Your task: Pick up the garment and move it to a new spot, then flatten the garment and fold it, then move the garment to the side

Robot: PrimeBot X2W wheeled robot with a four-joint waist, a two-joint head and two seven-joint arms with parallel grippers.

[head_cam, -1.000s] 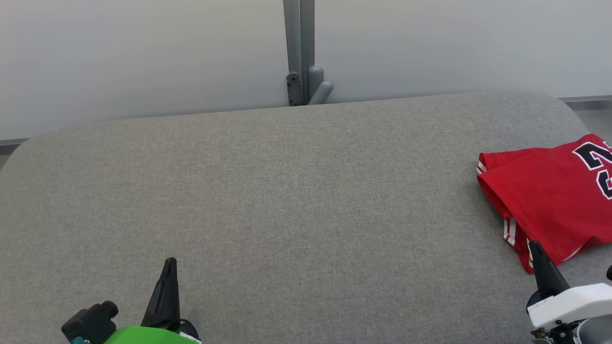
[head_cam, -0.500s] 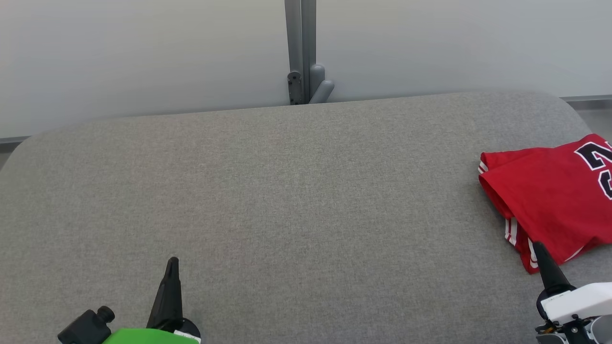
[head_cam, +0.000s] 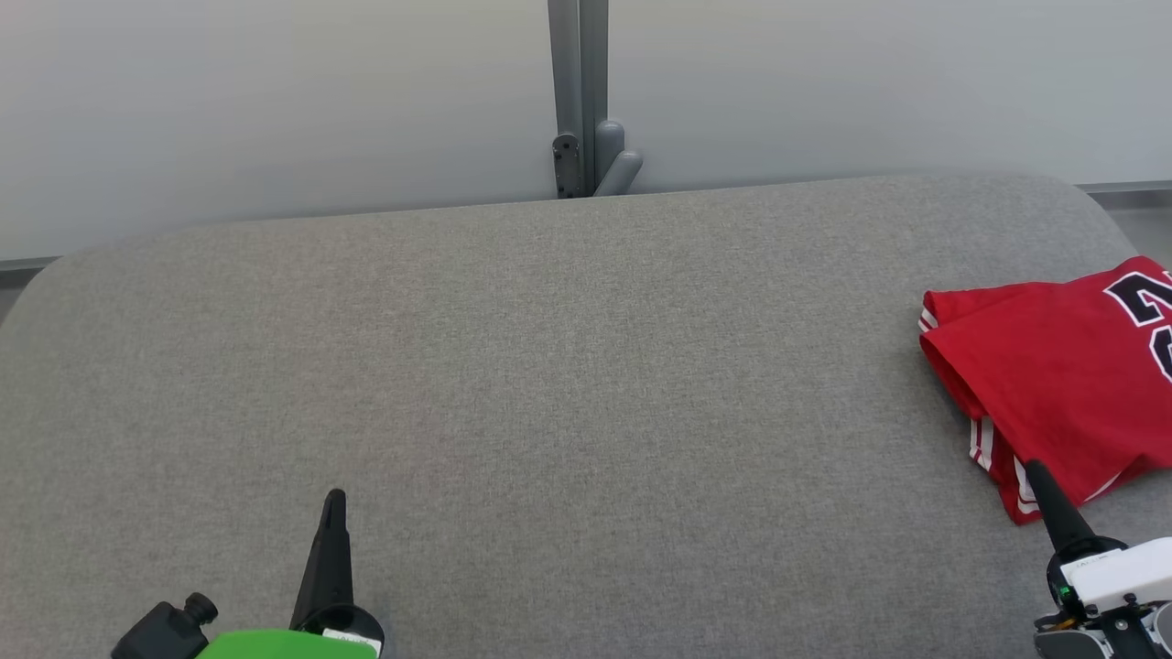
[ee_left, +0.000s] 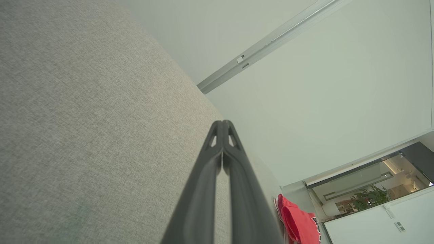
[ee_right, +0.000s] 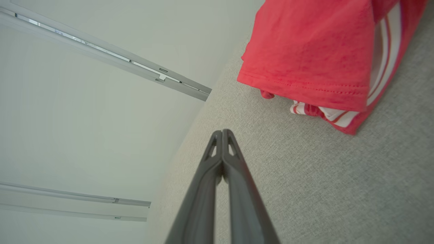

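The garment (head_cam: 1053, 375) is a red jersey with white stripes and dark numerals, folded flat at the right side of the grey table (head_cam: 549, 366). It also shows in the right wrist view (ee_right: 315, 51) and small in the left wrist view (ee_left: 300, 223). My right gripper (head_cam: 1033, 469) is shut and empty, its tips just over the garment's near corner. In its own view the right gripper (ee_right: 222, 131) hangs above bare cloth short of the garment. My left gripper (head_cam: 335, 495) stands shut and empty at the lower left, far from the garment; its own view shows the left gripper (ee_left: 222, 122) closed.
A grey post with a bracket (head_cam: 577, 137) stands behind the table's far edge against a pale wall. The table's corners are rounded. A doorway with a plant (ee_left: 369, 196) shows far off in the left wrist view.
Both grippers have stayed almost in place in the head view. The garment lies where it was.
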